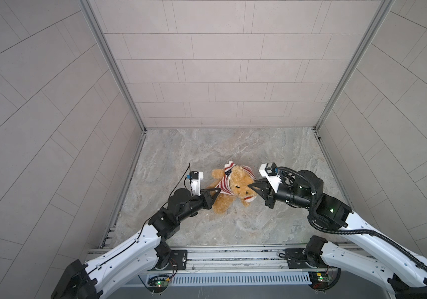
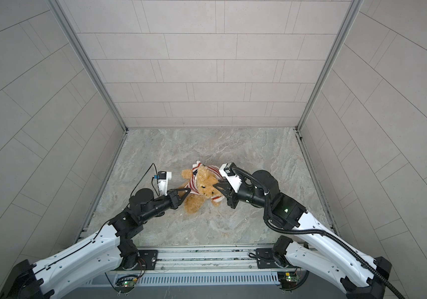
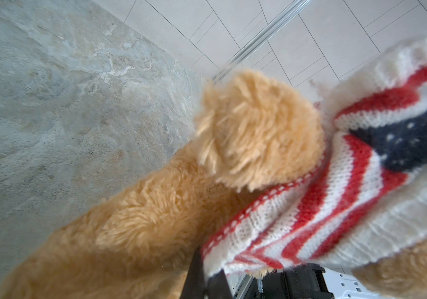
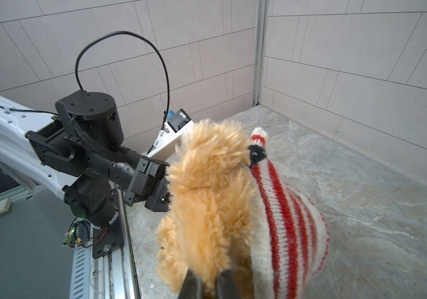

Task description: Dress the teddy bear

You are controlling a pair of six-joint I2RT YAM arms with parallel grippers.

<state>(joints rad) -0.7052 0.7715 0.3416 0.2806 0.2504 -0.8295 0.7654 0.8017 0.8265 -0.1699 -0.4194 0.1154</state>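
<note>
The golden-brown teddy bear [image 1: 235, 187] [image 2: 204, 190] lies mid-table in both top views. A red-and-white striped sweater [image 1: 223, 184] [image 2: 191, 187] with a navy starred patch sits partly over its upper body. My left gripper [image 1: 218, 190] [image 2: 189, 190] reaches in from the left. In the left wrist view this gripper [image 3: 208, 270] is shut on the hem of the sweater [image 3: 323, 207], beside the bear's fur [image 3: 254, 129]. My right gripper [image 1: 250, 185] [image 2: 214, 185] comes from the right. In the right wrist view it [image 4: 208, 279] is shut on a tuft of the bear [image 4: 207, 194], next to the sweater [image 4: 290, 220].
The grey marbled tabletop [image 1: 233, 145] is enclosed by tiled walls [image 1: 207, 77] at the back and both sides. A metal rail [image 1: 233, 255] with the arm bases runs along the front edge. The left arm [image 4: 90, 155] shows in the right wrist view.
</note>
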